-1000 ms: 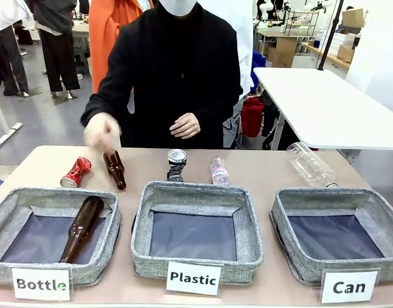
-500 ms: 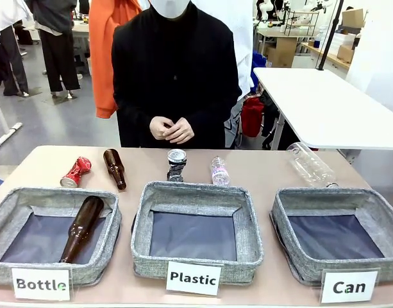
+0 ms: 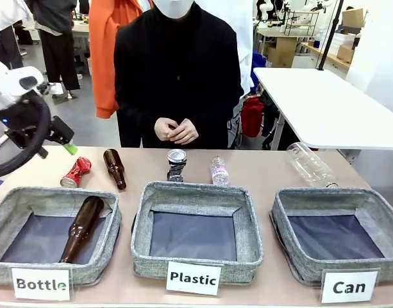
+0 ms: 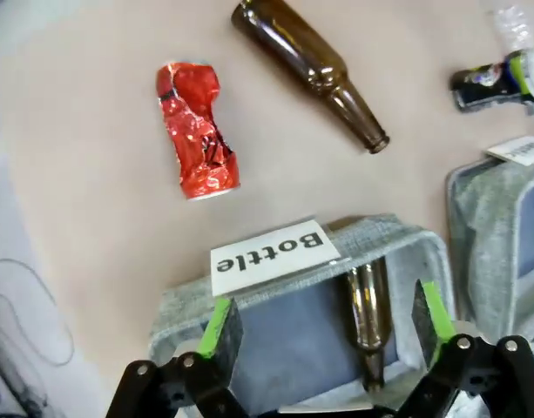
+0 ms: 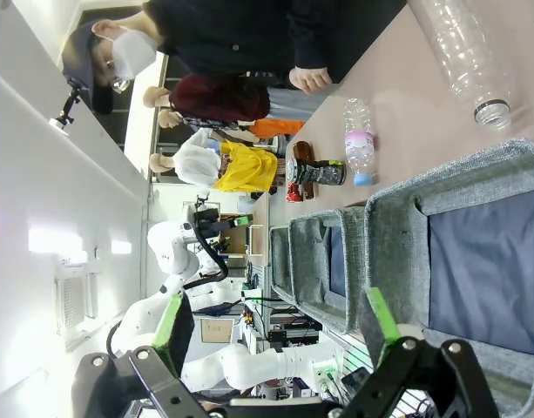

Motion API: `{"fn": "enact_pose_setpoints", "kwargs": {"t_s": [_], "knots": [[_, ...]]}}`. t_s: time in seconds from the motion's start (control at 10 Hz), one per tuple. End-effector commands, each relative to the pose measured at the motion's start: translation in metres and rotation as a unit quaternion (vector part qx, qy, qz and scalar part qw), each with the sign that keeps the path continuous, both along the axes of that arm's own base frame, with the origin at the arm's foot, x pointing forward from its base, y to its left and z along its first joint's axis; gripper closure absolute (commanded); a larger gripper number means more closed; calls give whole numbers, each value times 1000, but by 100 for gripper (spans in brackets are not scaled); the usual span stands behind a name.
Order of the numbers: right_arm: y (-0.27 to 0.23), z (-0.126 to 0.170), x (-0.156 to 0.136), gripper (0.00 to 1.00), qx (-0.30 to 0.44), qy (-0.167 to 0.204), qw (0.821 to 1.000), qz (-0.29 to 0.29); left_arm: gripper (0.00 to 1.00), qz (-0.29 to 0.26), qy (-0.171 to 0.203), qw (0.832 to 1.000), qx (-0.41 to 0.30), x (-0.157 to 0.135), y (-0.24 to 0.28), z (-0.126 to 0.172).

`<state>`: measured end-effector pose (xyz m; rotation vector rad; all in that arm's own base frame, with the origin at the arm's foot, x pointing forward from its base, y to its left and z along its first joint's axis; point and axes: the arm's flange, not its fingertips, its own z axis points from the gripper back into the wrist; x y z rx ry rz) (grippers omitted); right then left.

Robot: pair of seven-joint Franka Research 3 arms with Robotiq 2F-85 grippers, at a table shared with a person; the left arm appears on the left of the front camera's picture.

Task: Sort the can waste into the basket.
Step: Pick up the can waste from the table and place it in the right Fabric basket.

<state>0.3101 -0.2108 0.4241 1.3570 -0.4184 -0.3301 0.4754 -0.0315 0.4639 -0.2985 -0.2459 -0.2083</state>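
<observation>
Left gripper [image 4: 323,324] spread wide and empty at far left, red can [image 4: 197,131] close below it, long axis near-left to far-right, left arm nearer

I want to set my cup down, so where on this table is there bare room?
Widest bare strip: far side, between the small plastic bottle and the large clear bottle. Crowded from left to middle, where the red can, brown bottle and black can sit in a row.
</observation>
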Motion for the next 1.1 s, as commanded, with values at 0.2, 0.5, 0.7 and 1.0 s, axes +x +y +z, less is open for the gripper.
{"fn": "enact_pose_setpoints", "kwargs": {"t_s": [0.2,0.5,0.7,1.0], "knots": [[-2,2,0,0,1,-4,1000,5,0,-4,-9,1000,-14,-10,8,10],[-2,2,0,0,1,-4,1000,5,0,-42,-35,996,64,22,5,-11],[-2,2,0,0,1,-4,1000,5,0,-31,-2,997,72,45,5,-28],[-2,2,0,0,1,-4,1000,5,0,52,18,996,69,77,-1,-64]]}}
